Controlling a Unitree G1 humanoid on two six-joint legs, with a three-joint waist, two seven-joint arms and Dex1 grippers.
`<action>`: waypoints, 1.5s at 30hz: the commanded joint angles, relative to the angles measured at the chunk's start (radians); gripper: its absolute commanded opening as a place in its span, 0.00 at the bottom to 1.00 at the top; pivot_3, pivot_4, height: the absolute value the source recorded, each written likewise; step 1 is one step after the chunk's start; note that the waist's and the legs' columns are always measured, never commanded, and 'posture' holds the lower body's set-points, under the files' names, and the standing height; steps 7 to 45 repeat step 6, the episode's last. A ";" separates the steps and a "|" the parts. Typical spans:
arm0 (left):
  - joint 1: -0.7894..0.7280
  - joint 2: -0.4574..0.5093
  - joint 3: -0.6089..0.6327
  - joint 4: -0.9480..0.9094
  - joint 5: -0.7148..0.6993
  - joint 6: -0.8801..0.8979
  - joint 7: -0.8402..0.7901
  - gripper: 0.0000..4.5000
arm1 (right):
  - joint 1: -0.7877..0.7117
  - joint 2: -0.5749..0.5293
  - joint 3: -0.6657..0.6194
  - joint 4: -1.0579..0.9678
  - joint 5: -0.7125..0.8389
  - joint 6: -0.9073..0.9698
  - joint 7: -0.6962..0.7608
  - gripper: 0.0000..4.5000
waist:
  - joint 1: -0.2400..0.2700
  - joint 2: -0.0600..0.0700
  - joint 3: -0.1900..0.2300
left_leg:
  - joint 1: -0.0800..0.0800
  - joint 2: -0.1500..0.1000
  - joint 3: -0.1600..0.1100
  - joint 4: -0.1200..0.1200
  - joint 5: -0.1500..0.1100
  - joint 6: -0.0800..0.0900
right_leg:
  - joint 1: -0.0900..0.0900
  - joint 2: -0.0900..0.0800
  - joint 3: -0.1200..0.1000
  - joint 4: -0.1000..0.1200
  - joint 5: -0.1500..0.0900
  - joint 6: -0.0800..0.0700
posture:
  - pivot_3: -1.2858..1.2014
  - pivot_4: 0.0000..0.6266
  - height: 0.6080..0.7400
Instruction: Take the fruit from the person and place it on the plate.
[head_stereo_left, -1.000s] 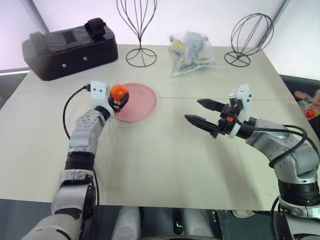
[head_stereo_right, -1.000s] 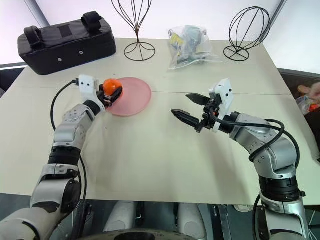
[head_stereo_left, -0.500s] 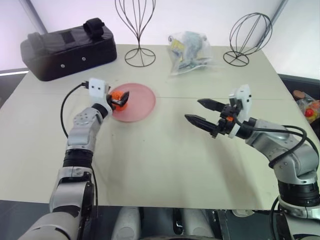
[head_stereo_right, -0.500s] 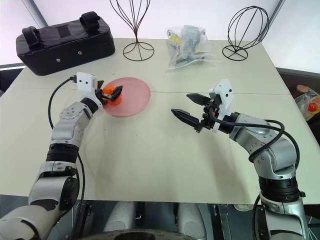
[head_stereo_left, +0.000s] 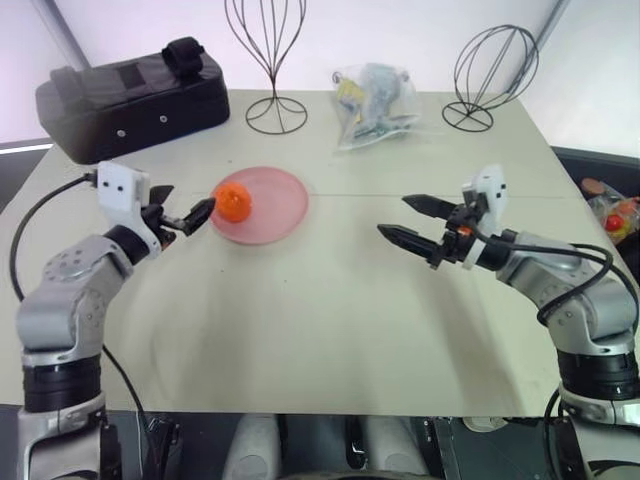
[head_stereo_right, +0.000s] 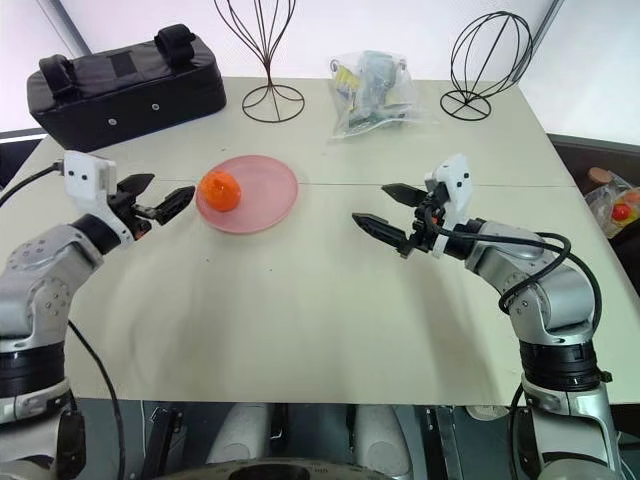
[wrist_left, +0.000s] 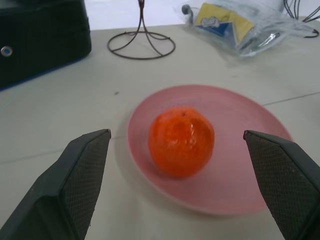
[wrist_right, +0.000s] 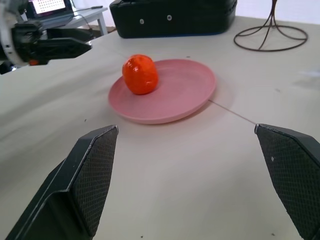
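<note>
The small, round, glossy orange fruit sits on the flat round pink plate, on the half of it nearer the left jaws. The left gripper, which the brief's word makes the left jaws, stands wide open and empty, just short of the plate's rim, with its two black fingers pointing at the fruit but not touching it. The right jaws are also spread wide and hold nothing, hovering over bare beige counter well apart from the plate. Beyond the plate, away from both jaws, lie a black padded case, two black wire stands and a clear plastic bag of small items.
</note>
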 joint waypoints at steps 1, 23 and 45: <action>0.057 -0.013 0.066 -0.085 -0.049 0.024 0.025 0.99 | -0.029 0.012 -0.007 0.023 -0.021 -0.048 0.009 1.00 | 0.000 0.000 0.000 | 0.000 0.000 0.000 0.000 0.000 0.000 | 0.000 0.000 0.000 0.000 0.000 0.000 | 0.52 0.24 1.00; 0.157 -0.044 0.094 -0.159 -0.078 0.029 0.052 0.99 | -0.039 0.028 0.003 0.062 -0.043 -0.074 0.030 1.00 | 0.001 0.000 0.000 | 0.000 0.000 0.000 0.000 0.000 0.000 | 0.000 0.000 0.000 0.000 0.000 0.000 | 0.52 0.24 1.00; 0.157 -0.044 0.094 -0.159 -0.078 0.029 0.052 0.99 | -0.039 0.028 0.003 0.062 -0.043 -0.074 0.030 1.00 | 0.001 0.000 0.000 | 0.000 0.000 0.000 0.000 0.000 0.000 | 0.000 0.000 0.000 0.000 0.000 0.000 | 0.52 0.24 1.00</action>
